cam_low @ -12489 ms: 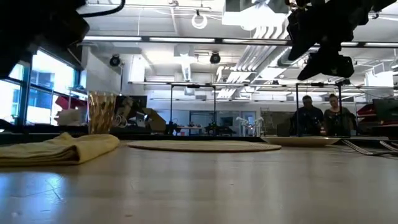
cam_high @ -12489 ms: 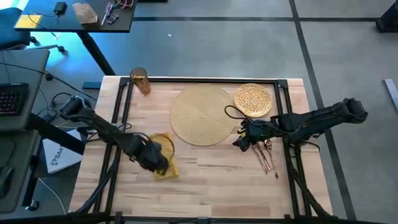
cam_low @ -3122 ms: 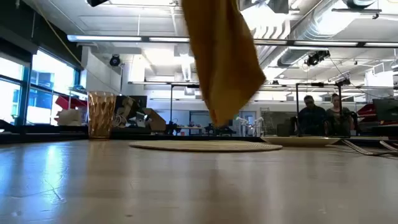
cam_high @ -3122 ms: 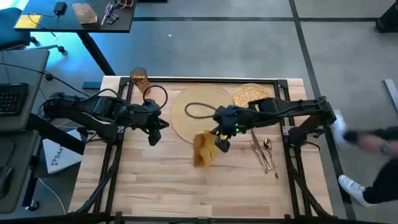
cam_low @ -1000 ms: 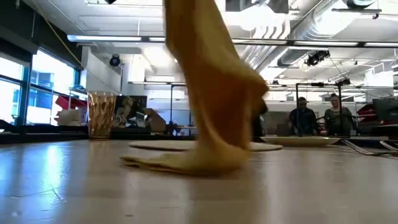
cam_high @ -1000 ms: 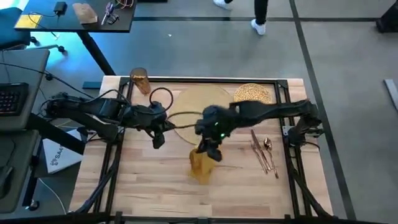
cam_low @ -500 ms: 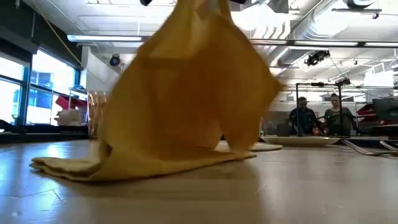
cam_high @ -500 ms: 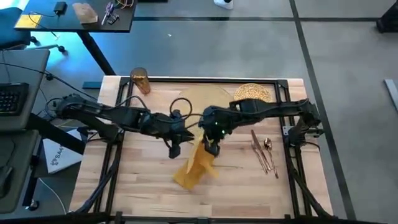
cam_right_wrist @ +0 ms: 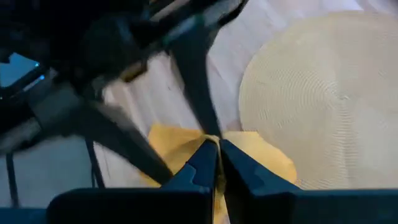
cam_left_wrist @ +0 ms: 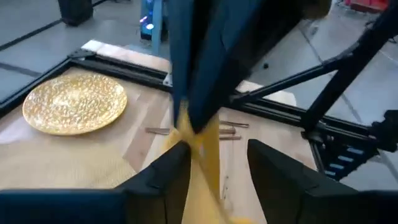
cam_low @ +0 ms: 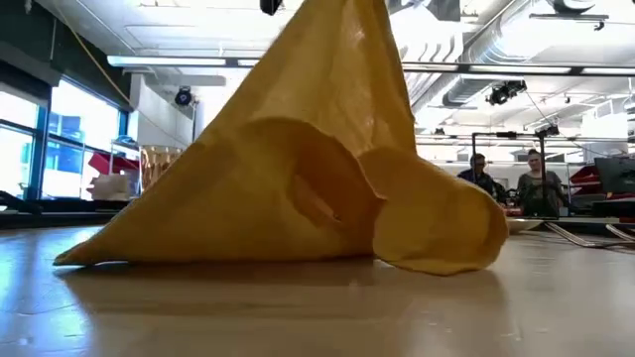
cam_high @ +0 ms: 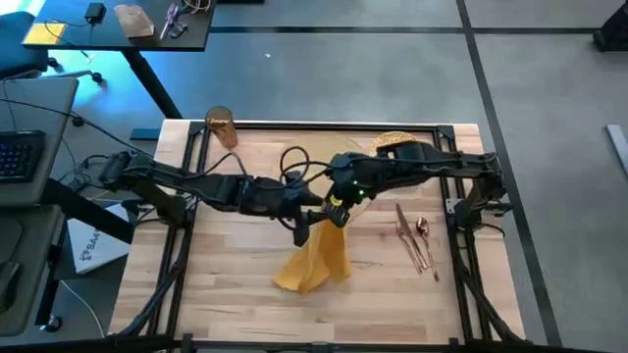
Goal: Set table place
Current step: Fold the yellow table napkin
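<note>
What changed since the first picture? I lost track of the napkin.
The right gripper took over the yellow napkin and carried it to the middle front of the table. The left gripper followed and now reaches for it. Cup, plate and cutlery stayed.

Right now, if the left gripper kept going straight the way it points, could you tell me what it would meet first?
Most likely the yellow napkin, hanging directly between the left gripper's open fingers, pinched from above by the right gripper. Depth is unclear, but nothing else shows nearer in that line.
</note>
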### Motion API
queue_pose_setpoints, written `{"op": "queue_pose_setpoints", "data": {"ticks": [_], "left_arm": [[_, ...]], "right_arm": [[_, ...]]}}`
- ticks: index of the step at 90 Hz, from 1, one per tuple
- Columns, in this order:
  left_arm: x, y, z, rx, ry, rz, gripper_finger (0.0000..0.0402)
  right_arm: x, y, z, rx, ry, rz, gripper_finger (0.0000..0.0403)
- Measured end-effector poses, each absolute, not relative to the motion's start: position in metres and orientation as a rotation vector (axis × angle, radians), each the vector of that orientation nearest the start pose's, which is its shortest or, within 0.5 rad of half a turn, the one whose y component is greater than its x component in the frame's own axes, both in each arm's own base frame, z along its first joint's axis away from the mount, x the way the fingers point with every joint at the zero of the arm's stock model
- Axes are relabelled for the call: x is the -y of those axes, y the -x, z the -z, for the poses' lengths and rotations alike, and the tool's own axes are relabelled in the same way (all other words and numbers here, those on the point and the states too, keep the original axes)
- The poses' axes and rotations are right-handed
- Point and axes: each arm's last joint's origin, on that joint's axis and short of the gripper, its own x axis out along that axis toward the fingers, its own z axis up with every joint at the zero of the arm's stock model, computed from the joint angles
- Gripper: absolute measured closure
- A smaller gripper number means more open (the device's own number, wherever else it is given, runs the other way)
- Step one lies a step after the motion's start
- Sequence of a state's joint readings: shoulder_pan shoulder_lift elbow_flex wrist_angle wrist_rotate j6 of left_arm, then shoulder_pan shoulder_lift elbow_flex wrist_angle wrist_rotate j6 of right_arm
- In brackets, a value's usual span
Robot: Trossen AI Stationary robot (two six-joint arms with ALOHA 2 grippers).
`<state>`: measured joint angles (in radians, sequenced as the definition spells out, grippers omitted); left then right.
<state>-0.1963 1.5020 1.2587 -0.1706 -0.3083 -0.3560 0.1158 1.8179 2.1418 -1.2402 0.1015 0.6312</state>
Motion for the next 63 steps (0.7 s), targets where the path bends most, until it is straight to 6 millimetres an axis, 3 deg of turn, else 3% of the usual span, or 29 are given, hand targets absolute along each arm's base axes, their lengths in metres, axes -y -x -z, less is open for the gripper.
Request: {"op": "queue_pose_setpoints", "data": {"ticks": [18,46,63], "left_arm": [[0.058,-0.332,-0.301,-0.556,0.234,-0.361,0.0274],[0.074,-0.317,-0.271,-0.739,0.192,-0.460,0.0317],[0.074,-0.317,-0.220,-0.795,0.241,-0.504,0.0321]], "right_arm": [[-0.038,-0.347,-0.424,-0.881,-0.486,0.276,0.0403],[-0.037,-0.312,-0.464,-0.853,-0.450,0.353,0.0403],[-0.038,-0.300,-0.465,-0.891,-0.423,0.370,0.0403]]}}
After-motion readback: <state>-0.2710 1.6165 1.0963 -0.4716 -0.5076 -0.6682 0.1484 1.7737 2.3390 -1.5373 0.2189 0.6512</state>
